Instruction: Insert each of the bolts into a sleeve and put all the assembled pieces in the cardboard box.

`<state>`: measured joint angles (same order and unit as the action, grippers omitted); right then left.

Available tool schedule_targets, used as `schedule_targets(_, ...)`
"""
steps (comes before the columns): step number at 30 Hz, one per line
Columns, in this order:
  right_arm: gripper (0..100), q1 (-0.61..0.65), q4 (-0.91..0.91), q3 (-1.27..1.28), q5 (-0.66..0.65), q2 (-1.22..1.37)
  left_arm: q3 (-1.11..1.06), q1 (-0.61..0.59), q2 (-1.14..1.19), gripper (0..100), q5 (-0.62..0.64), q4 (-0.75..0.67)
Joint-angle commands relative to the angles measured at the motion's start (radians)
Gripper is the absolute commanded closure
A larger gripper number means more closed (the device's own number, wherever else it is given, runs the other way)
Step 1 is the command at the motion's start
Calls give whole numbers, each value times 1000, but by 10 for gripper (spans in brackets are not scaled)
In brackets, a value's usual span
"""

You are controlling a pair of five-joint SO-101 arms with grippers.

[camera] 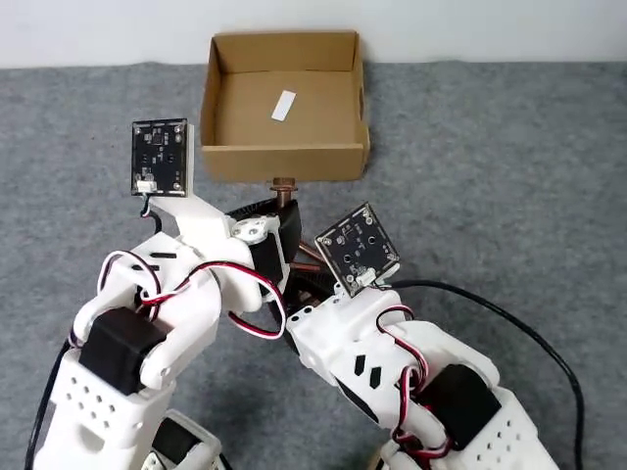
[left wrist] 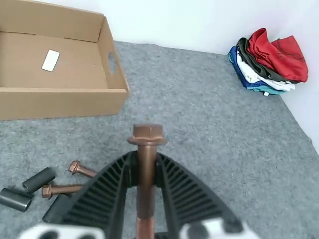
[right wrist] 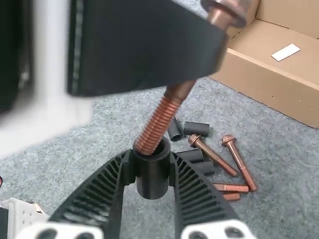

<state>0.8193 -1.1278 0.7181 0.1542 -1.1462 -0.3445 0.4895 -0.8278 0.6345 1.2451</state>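
L hand [left wrist: 146,162] clamped on bolt [left wrist: 146,142], R hand [right wrist: 152,167] clamped on sleeve [right wrist: 151,179], both above counter [camera: 490,147] just before cardboard box [camera: 284,162] front wall. Bolt tip at sleeve mouth, tilted. Risk: threads catch the rim if pushed off-axis, & sleeve twists out of grip.

A bolt [right wrist: 160,119] touches sleeve [right wrist: 149,178] mouth; box [camera: 284,163] behind.
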Motion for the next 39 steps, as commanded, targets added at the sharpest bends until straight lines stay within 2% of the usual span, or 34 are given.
schedule_targets(1,991,7,18,-84,-6,-16,7,-9,-9,994,11,-40)
schedule_targets(15,991,19,18,-84,-8,-16,-82,-5,-20,994,9,-77)
schedule_targets(23,991,-10,27,-84,-8,-15,8,-8,-20,995,-3,40)
schedule_targets(39,991,-24,19,-84,-8,-15,74,-2,-20,995,-52,158)
